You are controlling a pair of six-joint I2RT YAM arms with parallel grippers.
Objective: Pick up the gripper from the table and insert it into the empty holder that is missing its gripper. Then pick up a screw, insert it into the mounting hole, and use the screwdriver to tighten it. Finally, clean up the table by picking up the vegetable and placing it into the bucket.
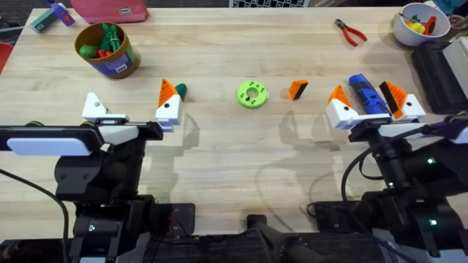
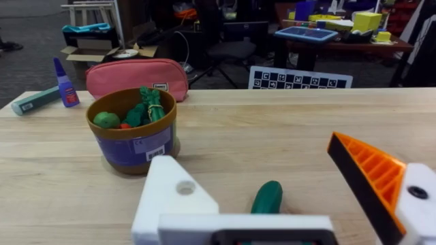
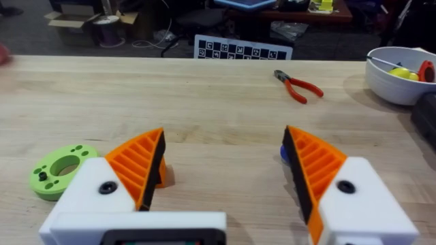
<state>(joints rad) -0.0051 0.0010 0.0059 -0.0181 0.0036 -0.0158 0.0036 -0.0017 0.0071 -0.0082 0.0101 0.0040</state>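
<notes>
Overhead view: I take the loose gripper (image 1: 297,89) as the first thing to fetch; it lies alone on the table (image 1: 219,157), right of centre, between the green disc (image 1: 252,95) and my right arm's fingers.
Nearer arm: right. The right gripper (image 1: 365,102) sits just right of the wedge; the left gripper (image 1: 131,109) is well apart from it, past the disc.
Direction from right fingers: the wedge lies to the left of my left-hand finger and slightly farther from the bases. In the right wrist view I can see an orange sliver (image 3: 161,178) tucked behind that finger, so it is outside the gap, not between the fingers.
Long axis: short piece; it looks tilted, black edge toward the right, but I cannot tell its lie exactly.
Right fingers: spread wide, both orange pads fitted, nothing pinched. The screwdriver (image 1: 365,95) lies on the table in the gap between them, running near to far.
Left fingers: spread, empty. The right-hand one carries its orange pad (image 2: 368,170); the left-hand one is the bare white holder (image 2: 174,194) with an open mounting hole.
Vegetable: the dark green vegetable (image 1: 180,90) lies just beyond the left arm's padded finger, clear of it.
Bucket: the bucket (image 1: 107,50) stands far left, already holding toy produce.
Judgement: I'd shift the right arm left to straddle the wedge before closing.
</notes>
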